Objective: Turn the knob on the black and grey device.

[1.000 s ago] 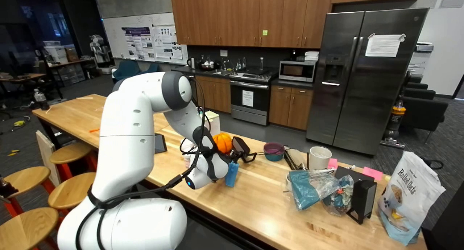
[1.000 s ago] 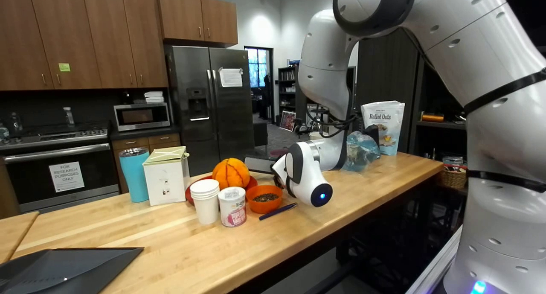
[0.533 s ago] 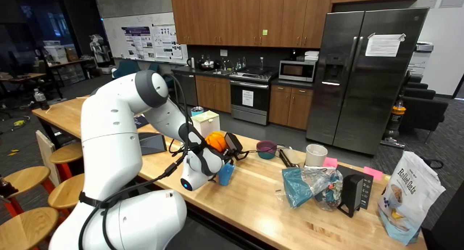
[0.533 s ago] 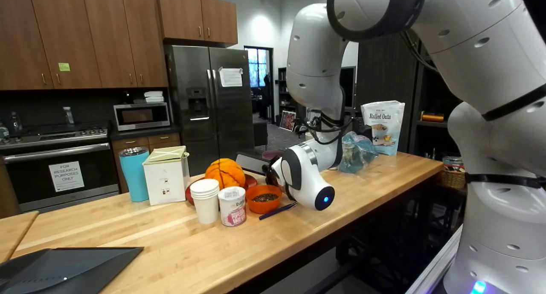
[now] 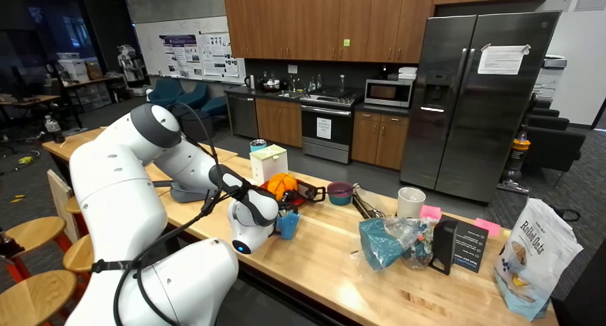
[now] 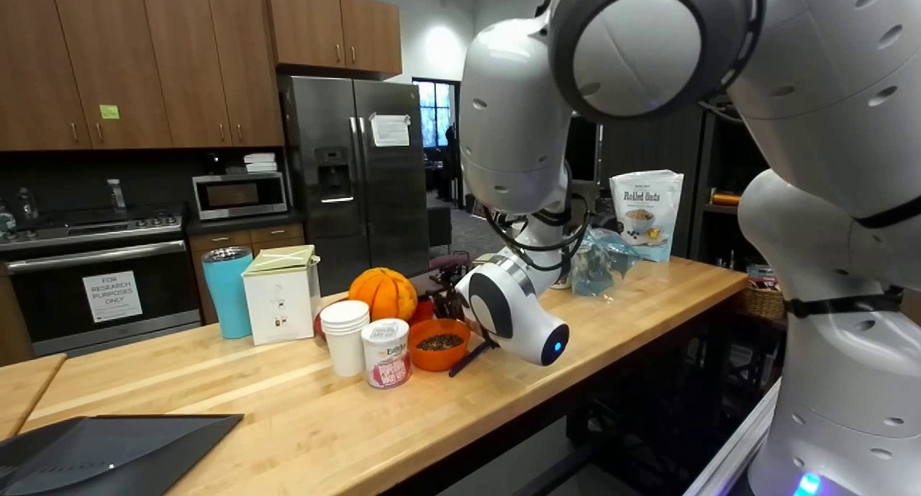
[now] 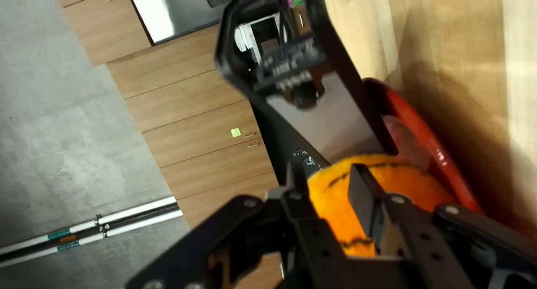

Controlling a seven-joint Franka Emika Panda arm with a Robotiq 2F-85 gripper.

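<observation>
Wrist view: my gripper (image 7: pixel 328 172) spread; black-and-grey device (image 7: pixel 325 110), twelve o'clock. Pushing forward might ram pumpkin (image 7: pixel 331 199) into it.

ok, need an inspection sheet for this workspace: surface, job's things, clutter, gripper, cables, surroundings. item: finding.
Surface: light wooden tabletop, many things spread along it.
Job's things: black and grey device beside the orange pumpkin, blurred, round knob-like part showing; also an upright black unit by a printed black sign, no knob made out. Which is meant: cannot tell.
Clutter: red plate, orange bowl of dark bits, white cups, pink-labelled tub, dark pen, oats bag.
Gripper: fingers apart; nothing seen gripped.
Cables: black cable strapped along the white arm.
Surroundings: steel fridge, oven, microwave, wooden stools.
</observation>
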